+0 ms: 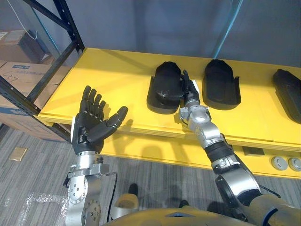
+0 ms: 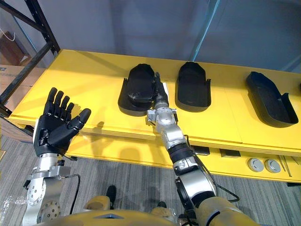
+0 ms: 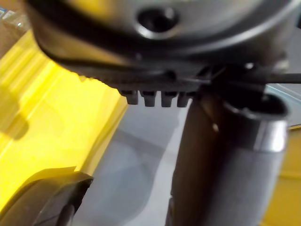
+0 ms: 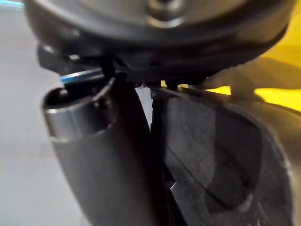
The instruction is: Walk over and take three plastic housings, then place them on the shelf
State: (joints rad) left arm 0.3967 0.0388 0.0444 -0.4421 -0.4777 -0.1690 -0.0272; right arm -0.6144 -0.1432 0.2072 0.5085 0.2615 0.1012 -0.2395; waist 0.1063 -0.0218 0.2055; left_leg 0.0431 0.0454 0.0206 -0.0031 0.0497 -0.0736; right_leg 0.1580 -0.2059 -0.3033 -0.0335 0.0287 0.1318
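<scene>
Three black plastic housings lie in a row on the yellow table (image 1: 108, 80): a left housing (image 1: 162, 94), a middle housing (image 1: 220, 84) and a right housing (image 2: 267, 99). My right hand (image 1: 187, 89) reaches over the table's front edge to the left housing's right wall. Its fingers are outside the shell (image 4: 221, 155), along its right side. My left hand (image 1: 91, 125) is held up before the table's front left edge, fingers spread, holding nothing.
A black metal rack (image 1: 51, 66) stands at the left with cardboard boxes (image 1: 19, 70) behind it. Below the table's front edge on the right lie round metal parts (image 2: 263, 165). Grey carpet floor (image 1: 28, 179) lies in front.
</scene>
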